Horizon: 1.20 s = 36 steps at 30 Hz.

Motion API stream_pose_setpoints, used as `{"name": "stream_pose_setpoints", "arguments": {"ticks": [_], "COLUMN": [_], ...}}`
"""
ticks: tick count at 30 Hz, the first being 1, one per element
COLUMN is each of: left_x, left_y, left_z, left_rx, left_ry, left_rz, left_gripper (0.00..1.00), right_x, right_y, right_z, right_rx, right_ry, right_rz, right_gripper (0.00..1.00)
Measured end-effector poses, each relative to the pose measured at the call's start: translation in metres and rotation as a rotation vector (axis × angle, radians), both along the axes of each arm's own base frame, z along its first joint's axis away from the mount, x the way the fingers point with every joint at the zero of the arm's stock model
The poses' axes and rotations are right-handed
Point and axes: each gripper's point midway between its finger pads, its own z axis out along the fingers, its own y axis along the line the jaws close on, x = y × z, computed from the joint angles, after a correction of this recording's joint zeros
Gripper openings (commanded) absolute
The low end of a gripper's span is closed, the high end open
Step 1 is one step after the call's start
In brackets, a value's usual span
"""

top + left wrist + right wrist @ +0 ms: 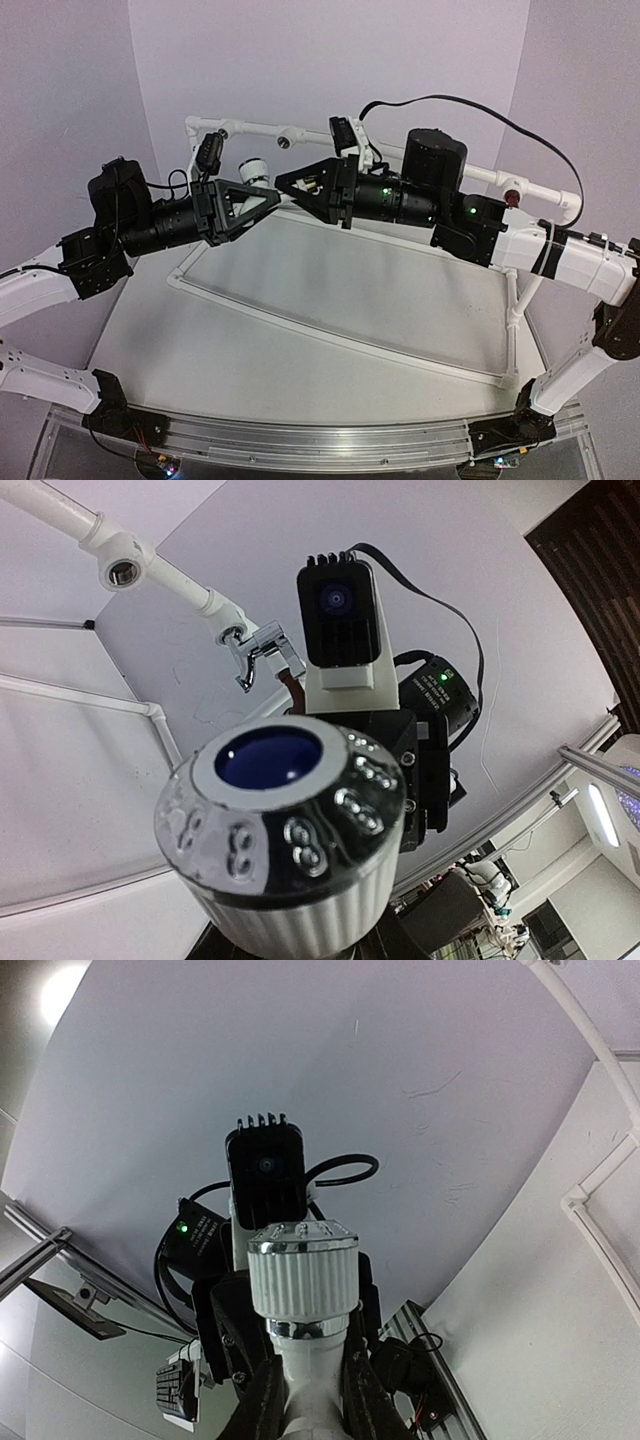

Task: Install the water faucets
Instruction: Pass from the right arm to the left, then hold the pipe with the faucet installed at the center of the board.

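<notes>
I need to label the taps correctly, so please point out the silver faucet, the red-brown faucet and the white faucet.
silver faucet (260,650), left wrist view, on its shiny body.
red-brown faucet (513,194), top external view, on its dark round head.
white faucet (303,1278), right wrist view, on its ribbed knob.

White faucet (255,170) aloft; silver faucet (258,652) and red-brown faucet (513,194) mounted on pipe (262,128).

Pale lilac walls (70,90) close round my white table (330,300) on three sides; high above the table, a bright light (62,990) glows.
</notes>
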Motion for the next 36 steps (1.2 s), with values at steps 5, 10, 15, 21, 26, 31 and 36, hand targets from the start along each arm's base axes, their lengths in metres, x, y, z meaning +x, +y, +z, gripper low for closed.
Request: {"name": "stream_pose_setpoints", "arguments": {"ticks": [5,10,15,21,26,31,36], "left_x": [0.004,0.007,0.016,0.03,0.041,0.056,0.079], "left_y": [0.006,0.023,0.039,0.044,0.042,0.033,0.027], "left_z": [0.004,0.007,0.005,-0.013,-0.026,-0.039,-0.057], "left_rx": [-0.011,-0.035,-0.029,0.03,0.062,0.057,0.003], "left_ry": [-0.008,-0.013,0.004,0.041,0.089,0.223,0.455], "left_rz": [0.032,0.111,0.205,0.286,0.333,0.344,0.344], "left_gripper": [0.0,0.0,0.0,0.0,0.0,0.0,0.0], "right_x": [-0.002,0.002,0.015,0.041,0.09,0.152,0.179], "right_y": [0.001,-0.007,-0.033,-0.082,-0.133,-0.192,-0.225], "right_z": [-0.009,-0.018,-0.007,0.04,0.072,0.035,0.007], "right_rx": [-0.047,-0.203,-0.405,-0.642,-0.883,-1.187,-1.356], "right_ry": [-0.037,-0.192,-0.475,-0.786,-0.927,-0.884,-0.863], "right_rz": [0.012,-0.018,-0.122,-0.325,-0.583,-0.669,-0.628], "right_gripper": [0.84,0.89,0.91,0.94,0.93,0.9,0.84]}}
